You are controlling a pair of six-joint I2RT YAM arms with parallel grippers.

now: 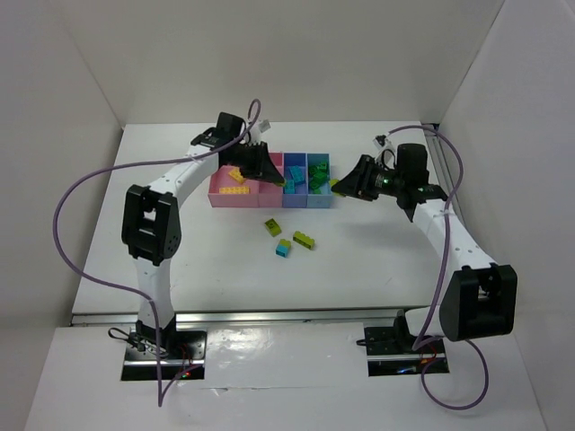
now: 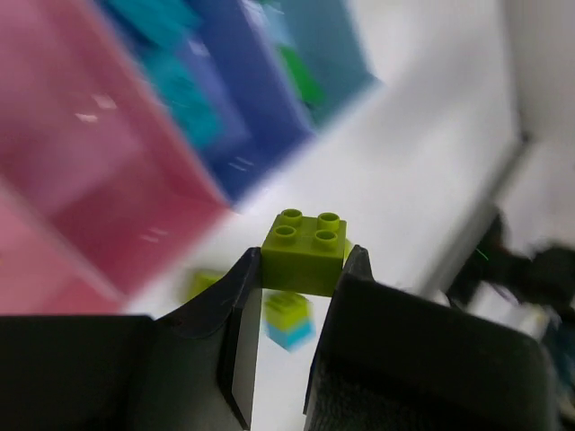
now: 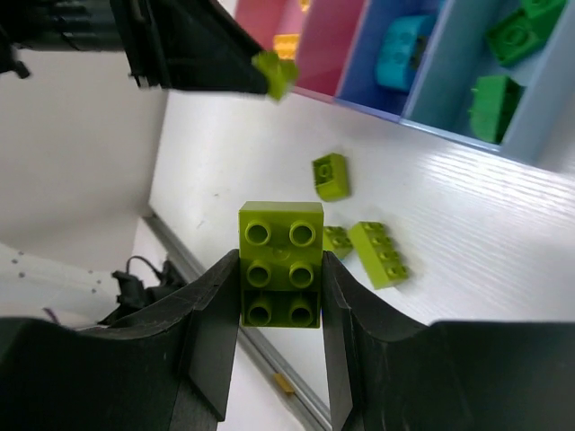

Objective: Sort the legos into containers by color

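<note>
My left gripper (image 1: 277, 180) hovers over the pink bins (image 1: 225, 196) and is shut on a lime 2x2 brick (image 2: 304, 244); it also shows in the right wrist view (image 3: 275, 74). My right gripper (image 1: 344, 187), just right of the light blue bin (image 1: 321, 201), is shut on a longer lime brick (image 3: 280, 260), which shows in the top view (image 1: 334, 184). The blue-violet bin (image 3: 359, 81) holds two cyan bricks (image 3: 404, 49). The light blue bin (image 3: 539, 108) holds dark green bricks (image 3: 494, 94). Yellow bricks (image 1: 235, 189) lie in the wide pink bin.
Three loose bricks lie on the table in front of the bins: a lime one (image 1: 272, 226), a longer lime one (image 1: 304, 240) and a lime-on-cyan pair (image 1: 283, 249). White walls enclose the table on the left, back and right.
</note>
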